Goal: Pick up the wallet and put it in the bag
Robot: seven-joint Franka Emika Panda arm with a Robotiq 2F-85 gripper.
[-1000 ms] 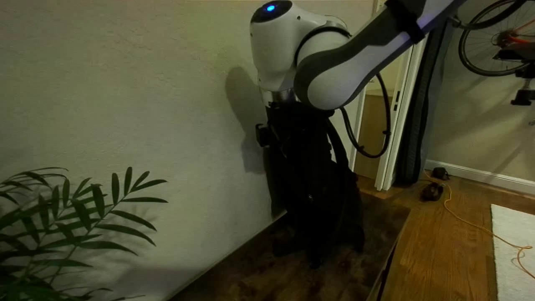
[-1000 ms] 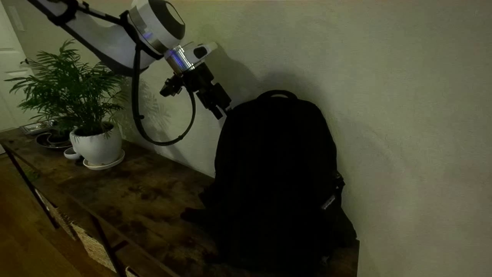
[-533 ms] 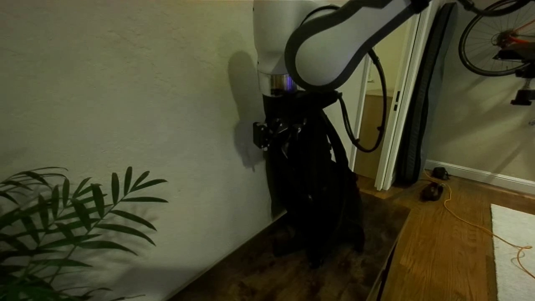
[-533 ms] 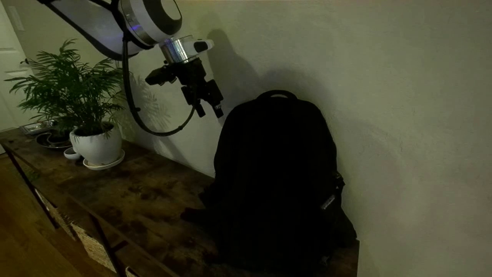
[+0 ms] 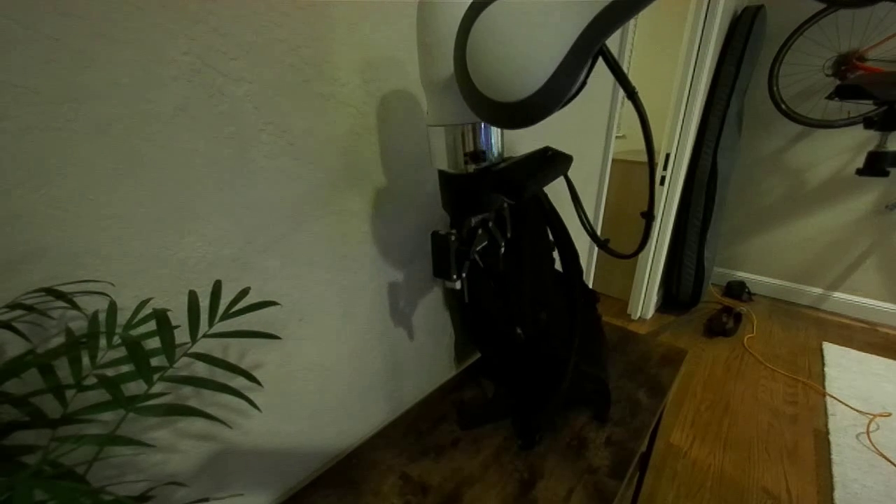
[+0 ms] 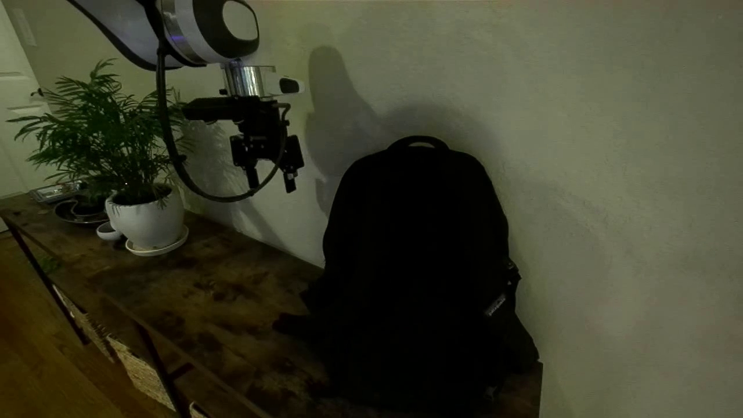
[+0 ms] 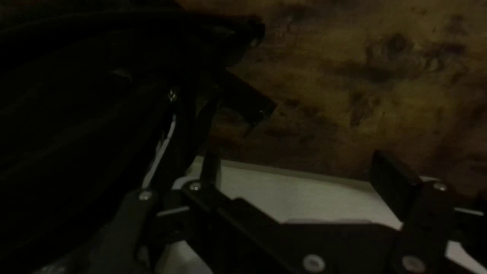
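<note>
- Gripper (image 6: 272,183) hangs left of the bag (image 6: 418,278) in an exterior view, its fingers spread wide with nothing between.
- Bag stands upright, long axis vertical.
- Wallet can't be made out, nor its axis; if in the bag, as seems likely, it lies to the gripper's right there.
- Count: one potted plant (image 6: 122,157), one gripper, one bag, no visible wallet.
</note>
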